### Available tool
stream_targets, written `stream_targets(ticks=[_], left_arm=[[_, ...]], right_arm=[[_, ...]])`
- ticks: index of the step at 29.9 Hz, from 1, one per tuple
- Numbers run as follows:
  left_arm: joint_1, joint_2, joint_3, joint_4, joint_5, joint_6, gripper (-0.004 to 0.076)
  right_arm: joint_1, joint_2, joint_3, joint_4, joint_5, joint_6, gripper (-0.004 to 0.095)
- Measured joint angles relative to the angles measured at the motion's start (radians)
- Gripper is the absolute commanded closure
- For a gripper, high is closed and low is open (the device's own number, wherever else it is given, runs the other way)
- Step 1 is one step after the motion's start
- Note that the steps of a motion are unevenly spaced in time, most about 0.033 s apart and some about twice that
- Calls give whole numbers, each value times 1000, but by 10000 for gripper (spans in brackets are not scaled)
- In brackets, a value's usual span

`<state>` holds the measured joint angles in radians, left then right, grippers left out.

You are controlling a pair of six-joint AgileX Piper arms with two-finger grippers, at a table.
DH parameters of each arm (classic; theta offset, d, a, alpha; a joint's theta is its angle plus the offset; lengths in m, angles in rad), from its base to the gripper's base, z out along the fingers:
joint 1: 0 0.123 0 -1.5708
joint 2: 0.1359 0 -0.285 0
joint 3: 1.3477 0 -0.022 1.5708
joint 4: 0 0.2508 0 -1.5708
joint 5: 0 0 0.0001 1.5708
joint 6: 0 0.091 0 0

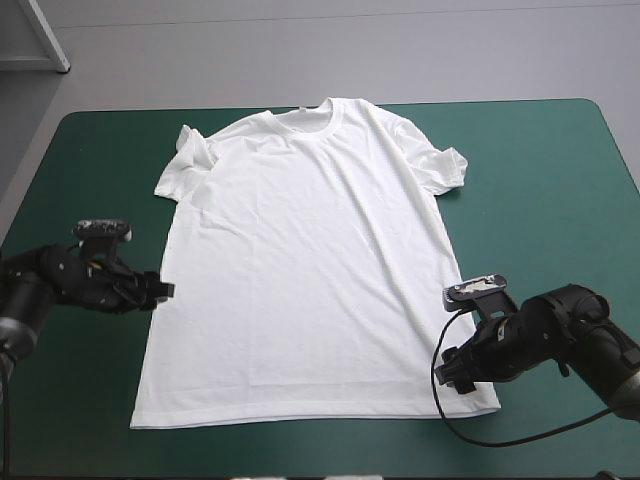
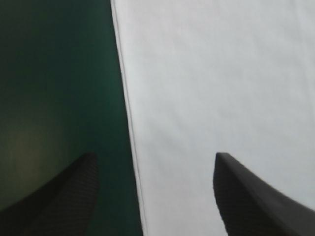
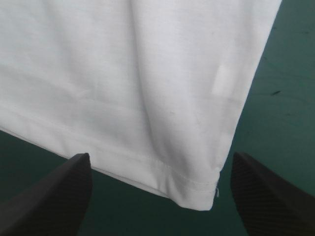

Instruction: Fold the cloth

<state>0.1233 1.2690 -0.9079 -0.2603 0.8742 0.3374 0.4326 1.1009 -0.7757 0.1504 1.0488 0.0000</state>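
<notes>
T-shirt [image 1: 300, 270] flat, side edge within left gripper [image 2: 155, 155], corner within right gripper [image 3: 160, 156]

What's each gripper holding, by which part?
Nothing: both are open, the left gripper straddling the white short-sleeved T-shirt at its side edge, the right gripper framing its hem corner.

No legible text or labels anywhere.

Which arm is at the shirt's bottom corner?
The right arm: its open jaws flank the T-shirt's hem corner; the left arm's straddle its side edge.
</notes>
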Motion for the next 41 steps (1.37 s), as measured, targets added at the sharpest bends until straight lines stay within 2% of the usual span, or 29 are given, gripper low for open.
stream_targets(ticks=[10,21,31,38,41], left_arm=[[0,385,-382,-48,-39,-2,234],[0,597,-470,-77,-125,38,250],[0,645,-480,-167,-148,94,423],[-21,663,-482,-210,-159,125,547],[-33,676,-490,-216,-169,129,603]], right_arm=[[0,0,0,36,-9,26,170],[-17,0,-26,71,-113,26,170],[-172,34,-200,55,-143,-9,170],[-285,193,-356,54,-146,-77,170],[-328,295,-423,89,-150,-116,170]])
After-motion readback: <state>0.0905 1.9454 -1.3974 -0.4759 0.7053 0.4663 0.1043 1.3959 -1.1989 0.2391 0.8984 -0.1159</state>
